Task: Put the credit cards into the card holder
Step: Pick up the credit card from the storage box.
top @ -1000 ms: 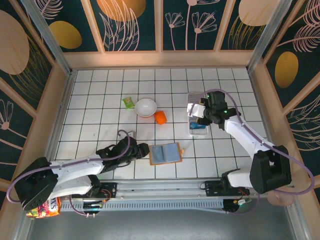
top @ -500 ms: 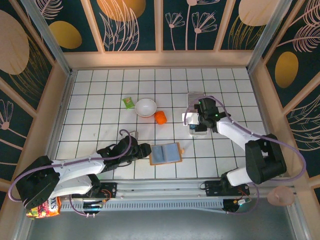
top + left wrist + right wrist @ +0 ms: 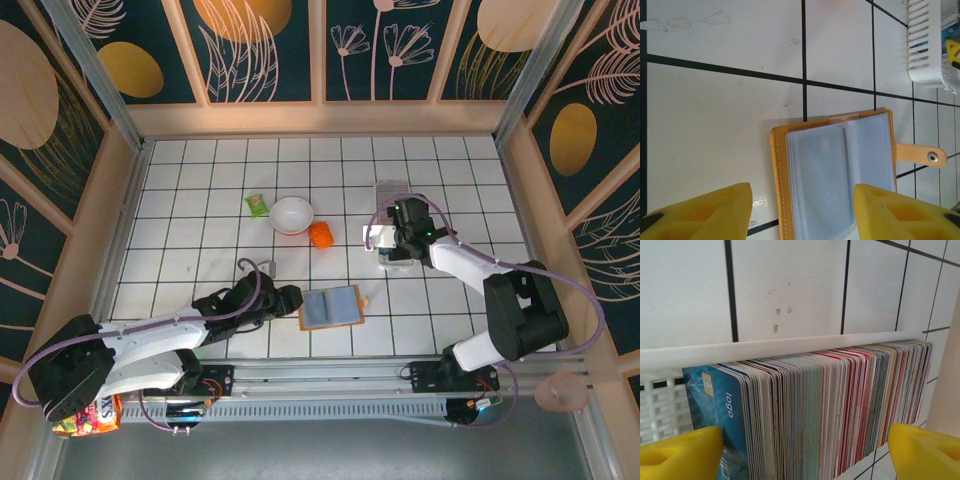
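Observation:
The card holder (image 3: 388, 196), a long white slotted tray, lies right of centre on the tiled table. My right gripper (image 3: 392, 243) hangs over its near half, open. In the right wrist view a dense pack of credit cards (image 3: 840, 405) stands on edge against the tray's white rail (image 3: 765, 347), with a blue card (image 3: 715, 405) at the front. The right gripper (image 3: 805, 450) has its yellow fingers wide apart on either side of the pack. My left gripper (image 3: 288, 298) rests low beside the open wallet (image 3: 332, 307), open (image 3: 802, 200), nothing between its fingers. The tray's end (image 3: 927, 45) shows there too.
The tan-orange wallet (image 3: 832, 170) lies open, blue-grey sleeves up. A white bowl (image 3: 292, 214), a small orange object (image 3: 320, 235) and a green packet (image 3: 257, 205) sit in the middle of the table. Wooden walls (image 3: 520, 180) ring the table.
My right gripper has turned a little and dropped over the cards. The left arm has stayed where it was.

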